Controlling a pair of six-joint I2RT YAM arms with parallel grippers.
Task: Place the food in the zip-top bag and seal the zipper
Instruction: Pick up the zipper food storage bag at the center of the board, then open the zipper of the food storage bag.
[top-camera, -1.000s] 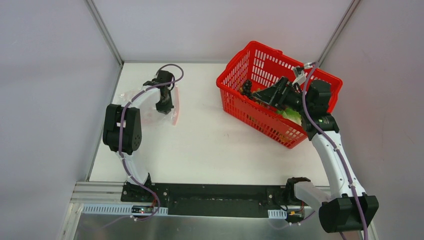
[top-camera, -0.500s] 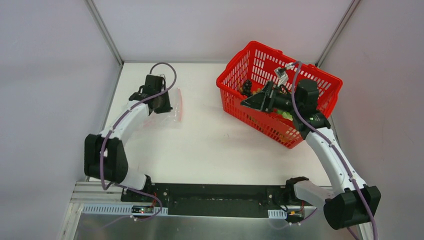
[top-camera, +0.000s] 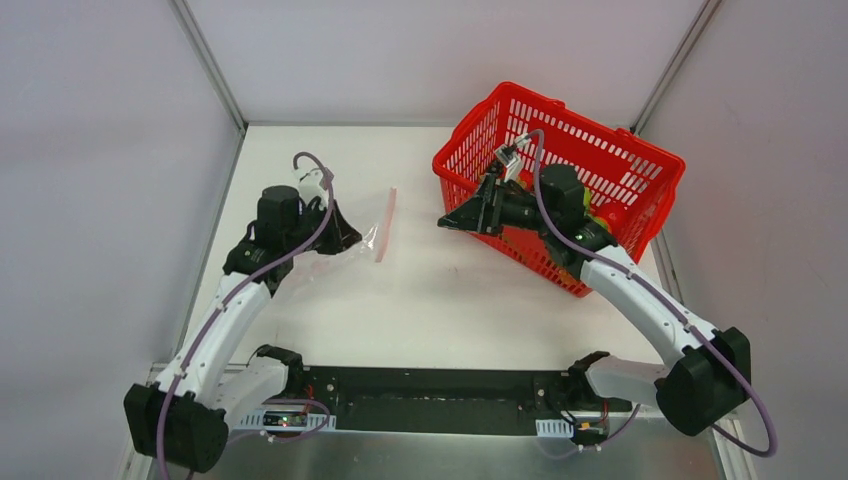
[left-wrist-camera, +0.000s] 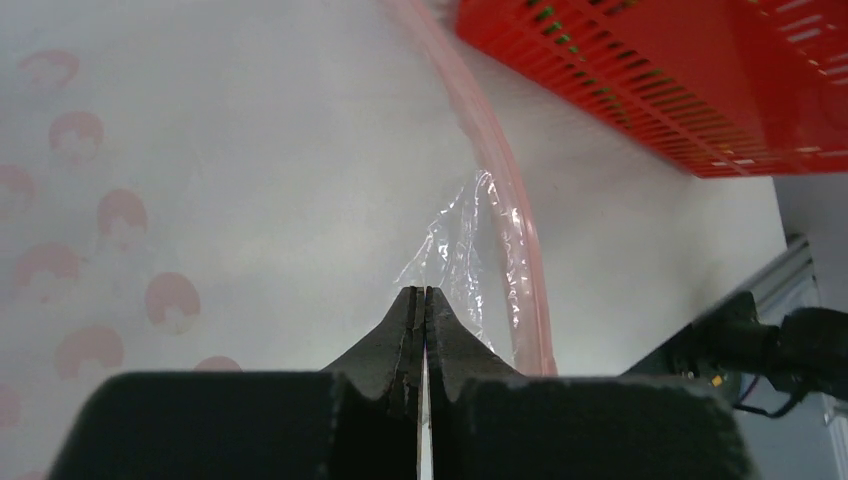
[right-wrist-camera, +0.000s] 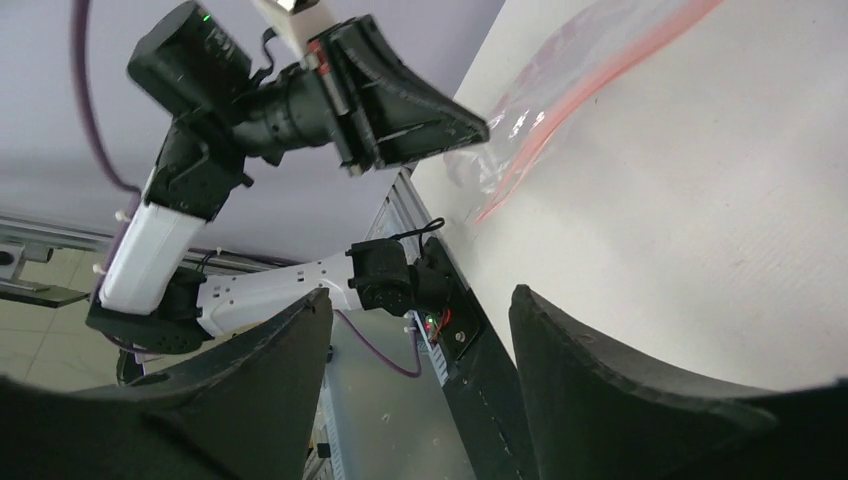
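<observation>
Pinching the clear edge of the zip-top bag (top-camera: 368, 238), left gripper (left-wrist-camera: 420, 300) is pressed together. The bag hangs over the desk (top-camera: 440, 290), left of the red basket (top-camera: 600, 130) (zipper (left-wrist-camera: 515, 250) side toward it). Right gripper (right-wrist-camera: 420, 298) is spread and holds nothing, just outside the basket.

The left gripper (top-camera: 347, 238), jaws clamped on the bag (top-camera: 372, 236), has pulled it nearer and rightward; the right gripper (top-camera: 447, 222) has left the basket (top-camera: 600, 135), moving left.
</observation>
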